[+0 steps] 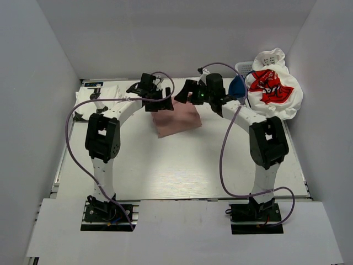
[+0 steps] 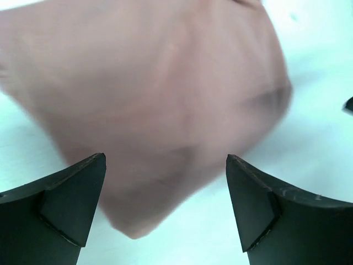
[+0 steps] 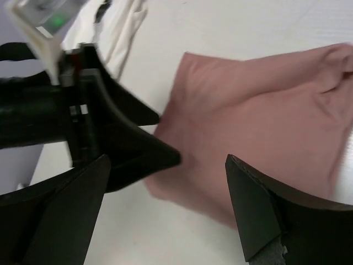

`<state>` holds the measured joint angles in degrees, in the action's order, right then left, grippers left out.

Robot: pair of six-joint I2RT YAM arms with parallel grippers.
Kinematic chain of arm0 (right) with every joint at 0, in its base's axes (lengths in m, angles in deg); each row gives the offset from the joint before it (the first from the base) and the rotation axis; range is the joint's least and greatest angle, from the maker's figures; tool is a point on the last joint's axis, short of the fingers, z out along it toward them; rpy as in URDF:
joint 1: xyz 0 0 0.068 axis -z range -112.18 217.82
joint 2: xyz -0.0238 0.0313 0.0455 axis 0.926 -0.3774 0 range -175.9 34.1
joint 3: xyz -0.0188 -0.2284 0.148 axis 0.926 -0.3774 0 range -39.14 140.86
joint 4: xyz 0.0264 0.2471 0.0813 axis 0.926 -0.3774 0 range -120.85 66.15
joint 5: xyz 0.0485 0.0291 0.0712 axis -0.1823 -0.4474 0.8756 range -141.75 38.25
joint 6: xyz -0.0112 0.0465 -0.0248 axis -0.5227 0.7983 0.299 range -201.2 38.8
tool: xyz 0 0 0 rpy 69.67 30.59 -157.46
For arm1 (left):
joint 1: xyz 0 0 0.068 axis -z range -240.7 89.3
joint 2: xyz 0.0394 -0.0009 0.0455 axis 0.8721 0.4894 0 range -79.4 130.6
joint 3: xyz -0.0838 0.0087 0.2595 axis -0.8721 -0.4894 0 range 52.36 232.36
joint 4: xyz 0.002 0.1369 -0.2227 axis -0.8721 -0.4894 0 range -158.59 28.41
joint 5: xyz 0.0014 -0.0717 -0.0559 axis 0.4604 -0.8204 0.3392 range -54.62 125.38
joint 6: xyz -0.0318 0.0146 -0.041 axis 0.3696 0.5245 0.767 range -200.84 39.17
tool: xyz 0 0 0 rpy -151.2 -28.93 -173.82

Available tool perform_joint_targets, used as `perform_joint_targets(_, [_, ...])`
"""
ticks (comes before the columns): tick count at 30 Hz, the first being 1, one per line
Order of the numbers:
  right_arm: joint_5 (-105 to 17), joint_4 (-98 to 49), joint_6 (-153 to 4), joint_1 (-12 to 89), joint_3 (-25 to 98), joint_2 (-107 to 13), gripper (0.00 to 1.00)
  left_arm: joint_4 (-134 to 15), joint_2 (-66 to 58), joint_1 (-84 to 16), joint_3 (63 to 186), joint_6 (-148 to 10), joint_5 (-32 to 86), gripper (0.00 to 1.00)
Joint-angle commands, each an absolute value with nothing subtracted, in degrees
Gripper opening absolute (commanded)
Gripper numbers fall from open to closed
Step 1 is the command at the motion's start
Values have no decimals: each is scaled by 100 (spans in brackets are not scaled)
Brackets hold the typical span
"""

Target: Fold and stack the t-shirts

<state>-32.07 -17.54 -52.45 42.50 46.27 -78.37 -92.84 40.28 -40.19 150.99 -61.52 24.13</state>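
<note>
Nearest, the left arm (image 1: 102,138) and right arm (image 1: 267,143) rise from the near edge of the worktop (image 1: 182,171) and lean in toward each other farther back.

Dusty-pink tee (image 1: 179,120) lies flat on the worktop as a compact, roughly four-sided bundle, directly under and just nearer than both sets of jaws.

Left jaws: apart, nothing clamped. They sit over the tee's far left edge. From the left wrist, pink cloth (image 2: 165,99) fills the gap between the two dark fingers (image 2: 71,199) and spreads well beyond them, one corner pointing back into the gap. Contact with the cloth: cannot tell, view blurred.

Right jaws: apart, also empty. They sit over the tee's far edge, tips facing the left jaws, close but not touching. From the right wrist, the pink tee (image 3: 265,127) lies ahead and toward the right-hand finger (image 3: 259,210); the left jaws' black body crosses in front of the other finger.

Farther out, beyond the left jaws on their outer side: white tees (image 1: 91,95) lying flat at the far left corner, seen from the right wrist as pale folds (image 3: 118,27).

Outward of the right jaws: navy tee (image 1: 237,87) just beside them, then a white tee with red graphic (image 1: 273,85) heaped over a white slotted basket (image 1: 242,67) at the far right corner.
</note>
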Motion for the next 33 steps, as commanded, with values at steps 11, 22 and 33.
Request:
perform_joint_targets(11, [-2582,-697,-4342,4330,2855,-8490,90,-9077,3960,-4049,13420,-6748,1446,100])
perform_joint_targets(22, [-2951,-1418,-4920,4164,2116,-7448,90,-9024,2740,-4049,12760,-6388,2025,100])
perform_joint_targets(33, [-3804,-1839,-5220,4005,1448,-5257,90,-9393,2377,-4250,13040,-5395,3731,100])
